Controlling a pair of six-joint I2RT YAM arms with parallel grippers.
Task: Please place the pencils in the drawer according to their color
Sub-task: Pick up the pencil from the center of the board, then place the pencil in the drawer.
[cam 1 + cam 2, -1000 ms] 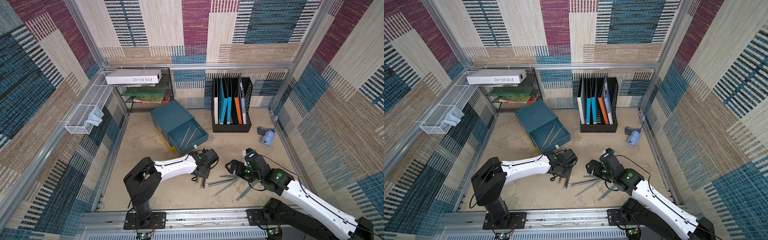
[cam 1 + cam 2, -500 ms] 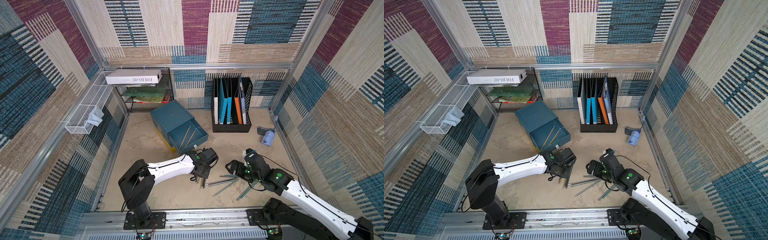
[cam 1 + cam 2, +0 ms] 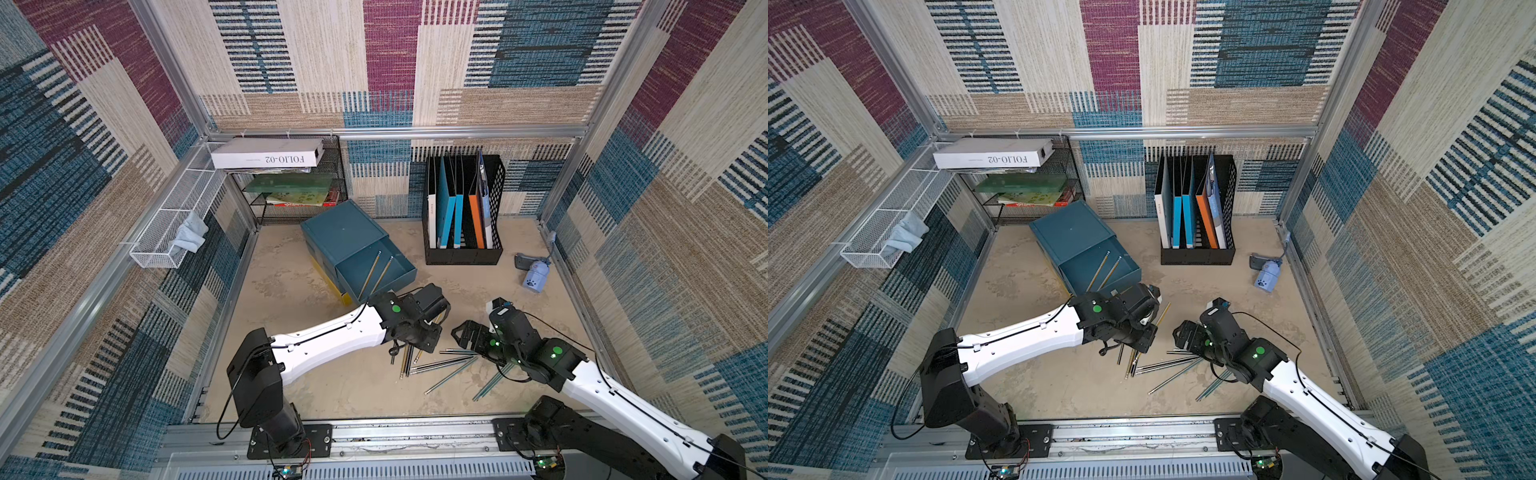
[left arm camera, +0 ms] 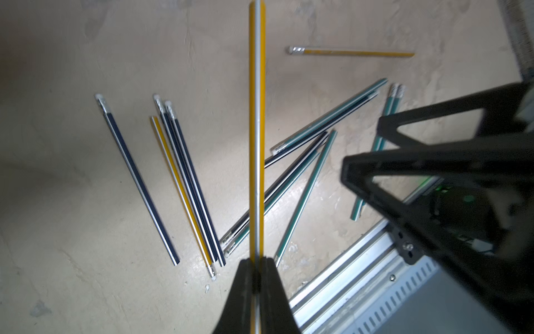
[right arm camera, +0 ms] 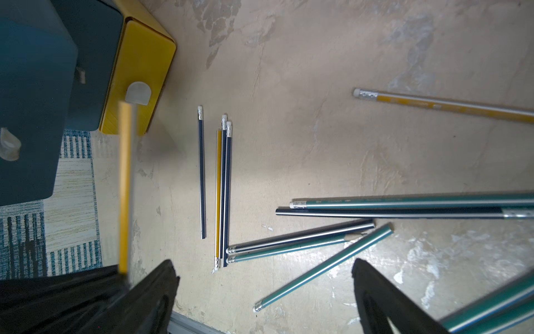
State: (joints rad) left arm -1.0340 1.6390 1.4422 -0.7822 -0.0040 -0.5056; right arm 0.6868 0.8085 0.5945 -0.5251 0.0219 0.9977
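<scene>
My left gripper [image 4: 257, 260] is shut on a yellow pencil [image 4: 257, 115] and holds it above the floor; in a top view the pencil's end [image 3: 1163, 313] sticks out past the wrist. Beneath it lie several loose pencils [image 3: 440, 363]: black ones [image 4: 138, 179], teal ones [image 4: 306, 196] and two yellow ones [image 4: 355, 53]. My right gripper [image 5: 264, 269] hangs open over the teal pencils, holding nothing. The teal cabinet [image 3: 340, 228] has its top drawer [image 3: 353, 270] pulled out, with two yellow pencils [image 3: 371, 274] inside. A yellow drawer [image 5: 138, 78] below it is closed.
A black file holder [image 3: 463, 253] with folders stands at the back right. A wire shelf [image 3: 291, 195] with books and a white box [image 3: 268, 153] fills the back left corner. A mesh basket [image 3: 174, 224] hangs on the left wall. A small blue-grey object [image 3: 534, 276] lies at the right wall.
The left arm has risen clearly with the yellow pencil in its grip. The right arm has stayed where it was, open.
</scene>
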